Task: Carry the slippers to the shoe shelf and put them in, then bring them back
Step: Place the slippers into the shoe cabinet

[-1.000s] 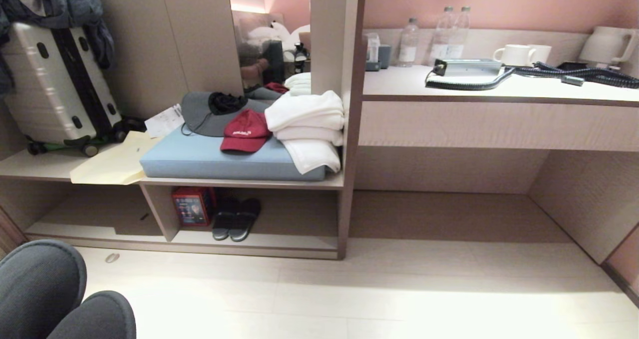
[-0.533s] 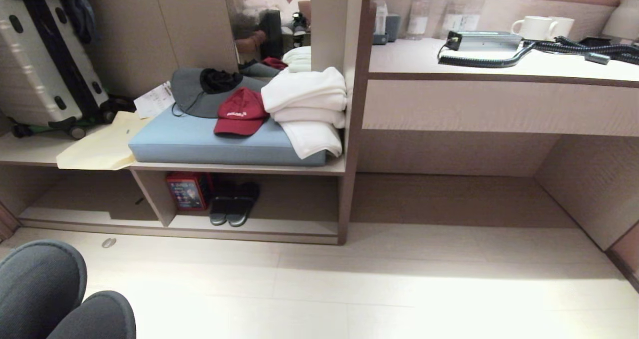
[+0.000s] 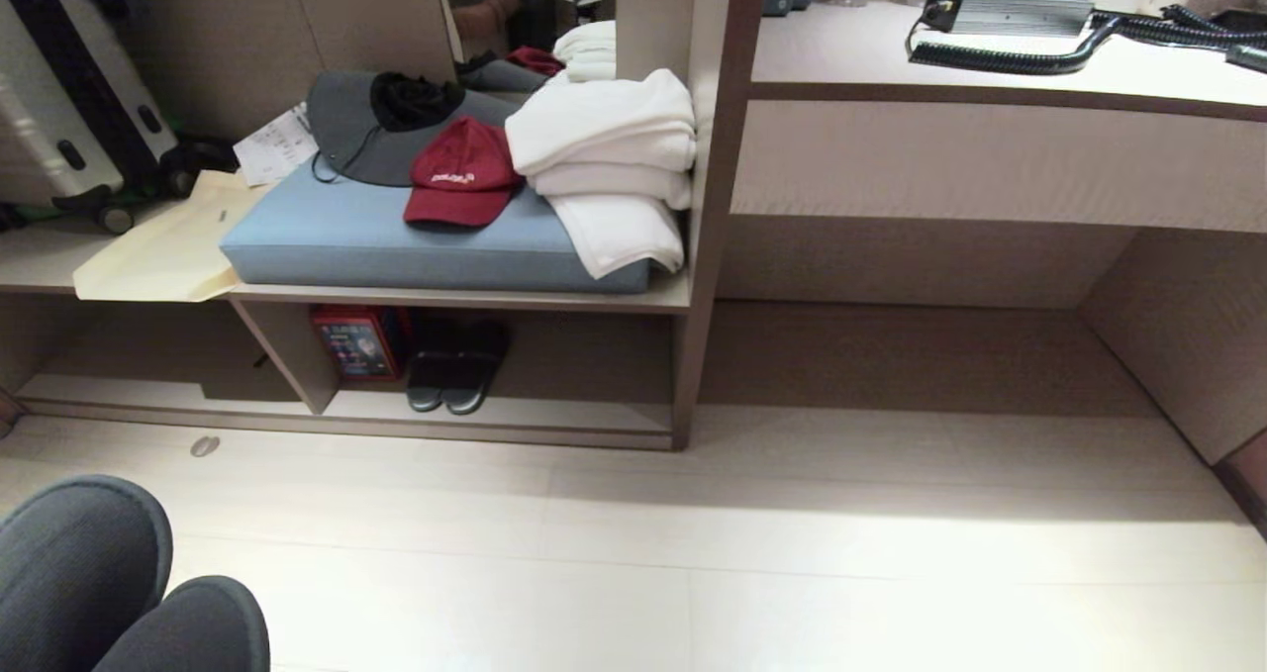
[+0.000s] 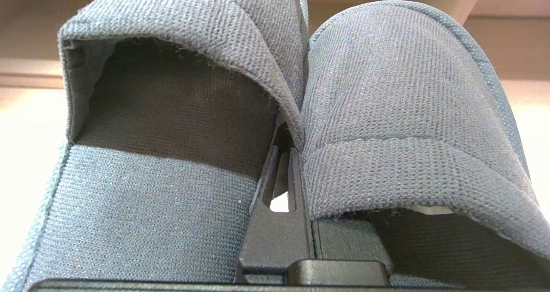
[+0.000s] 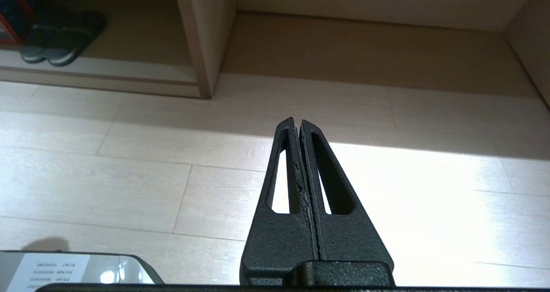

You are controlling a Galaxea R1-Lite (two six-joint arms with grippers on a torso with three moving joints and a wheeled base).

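Observation:
The two grey-blue slippers point(image 4: 399, 111) hang side by side in the left wrist view, and my left gripper point(image 4: 288, 141) is shut on their inner edges between them. In the head view their rounded toes point(image 3: 89, 573) fill the near left corner, above the pale floor. The shoe shelf point(image 3: 554, 420) is the low open cubby ahead on the left, with a vertical divider panel point(image 3: 287, 355). My right gripper point(image 5: 297, 122) is shut on nothing and hangs over the floor, with the shelf's end post point(image 5: 200, 38) beyond it.
Black slides point(image 3: 450, 380) and a red box point(image 3: 356, 340) sit inside the cubby. On top lie a blue cushion point(image 3: 376, 241), a red cap point(image 3: 460, 172) and white towels point(image 3: 604, 157). A suitcase point(image 3: 59, 108) stands far left. The desk counter point(image 3: 990, 147) spans the right.
The whole head view has tipped downward, so the furniture sits higher in the picture now. The slippers keep the same corner. Neither arm has moved.

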